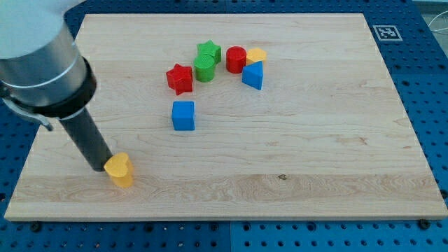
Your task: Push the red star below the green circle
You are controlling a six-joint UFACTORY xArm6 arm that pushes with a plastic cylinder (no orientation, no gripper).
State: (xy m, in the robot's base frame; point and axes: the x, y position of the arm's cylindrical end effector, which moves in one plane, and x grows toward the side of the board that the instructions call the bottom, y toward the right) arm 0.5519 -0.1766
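Red star upper centre, touching green circle on its right | blue cube just below it | my tip lower left, touching yellow heart, carrying nothing.

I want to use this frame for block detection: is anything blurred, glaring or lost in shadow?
Camera view: lighting is even and soft, with no glare on the pale wooden board. The red star block, green round block and blue cube are sharp, casting only faint shadows. The large grey arm housing at the view's left looks slightly soft. My tip touches the yellow heart-shaped block.
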